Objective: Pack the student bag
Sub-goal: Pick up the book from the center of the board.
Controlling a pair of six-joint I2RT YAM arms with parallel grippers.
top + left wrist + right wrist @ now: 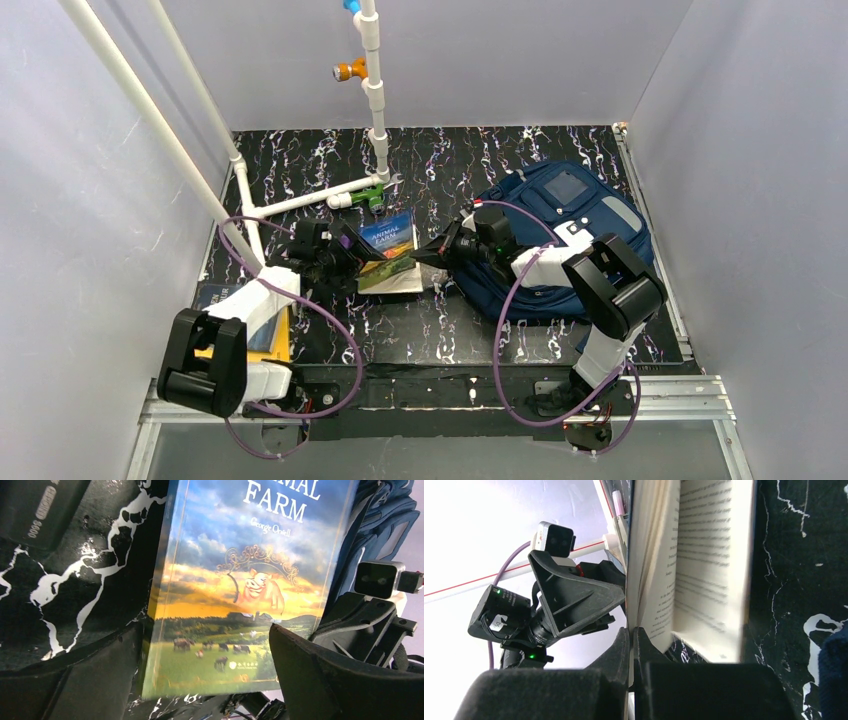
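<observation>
The bag (572,215) is lying flat at the far right of the table (440,335), with its front pocket facing up. Just left of it a book (390,252) is standing tilted in the middle, half open, with its pages fanning out. The right gripper (438,250) is reaching over the bag's left edge and is pinching the book's cover tightly between its closed fingers. The left gripper (340,252) is facing the book from the left with its fingers spread wide. I cannot tell if they are touching the cover.
</observation>
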